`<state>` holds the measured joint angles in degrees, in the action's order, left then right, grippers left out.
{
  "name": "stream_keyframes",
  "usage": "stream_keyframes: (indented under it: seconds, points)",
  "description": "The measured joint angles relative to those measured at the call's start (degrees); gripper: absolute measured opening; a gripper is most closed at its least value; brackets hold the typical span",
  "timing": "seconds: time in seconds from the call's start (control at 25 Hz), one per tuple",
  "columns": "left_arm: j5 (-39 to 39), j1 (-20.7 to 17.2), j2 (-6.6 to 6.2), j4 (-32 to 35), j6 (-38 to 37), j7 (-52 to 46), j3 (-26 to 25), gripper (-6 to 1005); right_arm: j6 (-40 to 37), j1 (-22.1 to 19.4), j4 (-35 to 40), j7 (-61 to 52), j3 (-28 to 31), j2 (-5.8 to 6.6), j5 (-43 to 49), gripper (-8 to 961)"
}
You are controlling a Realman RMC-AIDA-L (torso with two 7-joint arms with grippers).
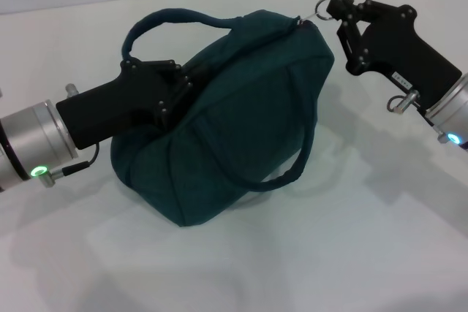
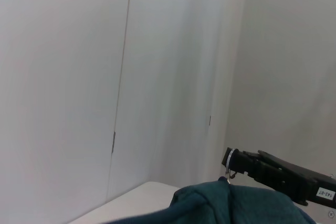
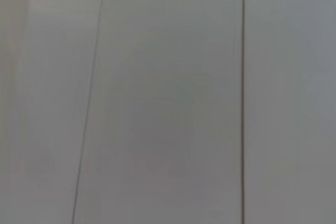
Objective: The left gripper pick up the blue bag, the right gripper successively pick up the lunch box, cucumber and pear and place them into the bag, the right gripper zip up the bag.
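On the white bench [image 1: 351, 253], seen from the head camera, sits the blue bag [image 1: 234, 122], bulging and tipped a little on its side; one strap arches over its far top edge, the other loops down its near face to the right; the zip looks drawn shut along the top. From the left comes the left hand [image 1: 181, 87], clenched on the bag's fabric at the upper left end, just below where the far strap meets the body; a green light glows on its silver wrist. From the right comes the right hand [image 1: 330, 9], its tips pinched on the zip ring [image 1: 320, 6] at the bag's upper right corner; the ring stands just off the end of the zip.

From the left wrist camera, the bag [image 2: 236, 205] fills the lower edge, with pale wall panels behind; the right hand [image 2: 233, 161] reaches in from the side, grasping the ring [image 2: 229, 163] just above the bag's top.

From the right wrist camera, only plain grey wall panels with thin seams show.
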<state>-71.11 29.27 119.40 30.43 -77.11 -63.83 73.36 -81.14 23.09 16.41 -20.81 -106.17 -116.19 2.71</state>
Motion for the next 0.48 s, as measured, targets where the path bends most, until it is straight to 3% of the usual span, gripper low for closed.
stream_keyframes:
  seconds: [0.44, 0.48]
  points:
    - [-0.19, 0.29, 0.08, 0.48, -2.01, 0.07, 0.58, 38, -1.26, 1.6, 0.27, -5.96, -0.08, 0.69, 0.47, 53]
    - [-0.19, 0.31, 0.08, 0.49, -2.01, 0.16, 0.58, 38, -1.53, 1.38, 0.12, -5.97, -0.02, 0.74, 0.48, 90]
